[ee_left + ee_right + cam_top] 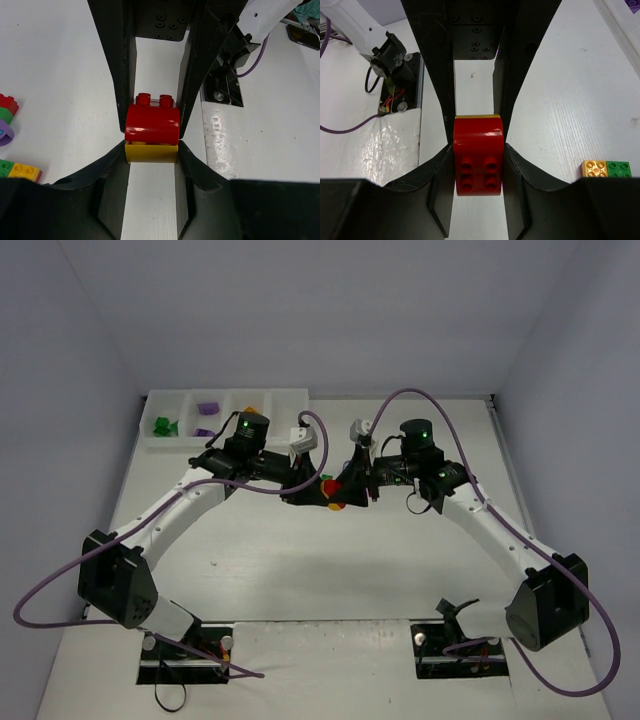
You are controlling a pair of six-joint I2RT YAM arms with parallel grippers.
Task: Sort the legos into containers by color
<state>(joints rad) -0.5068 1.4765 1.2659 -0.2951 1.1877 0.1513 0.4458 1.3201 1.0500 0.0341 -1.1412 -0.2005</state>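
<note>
A red lego [152, 124] joined to a yellow lego [150, 153] is held between both grippers above the table's middle [336, 494]. My left gripper [151, 150] is shut on the yellow lego. My right gripper [478, 160] is shut on the red lego [478, 160], with the yellow edge [477, 116] behind it. In the top view the left gripper [318, 490] and right gripper [352, 490] meet tip to tip. The white tray of containers [290, 398] lies at the far left, with green legos [163, 425], purple legos [207, 410] and an orange lego [250, 410] in separate compartments.
Loose legos lie on the table under the grippers: a red, green and purple cluster [7, 116], and a green-yellow pair [20, 170]. Purple cables arch over both arms [440, 415]. Grey walls close in the table.
</note>
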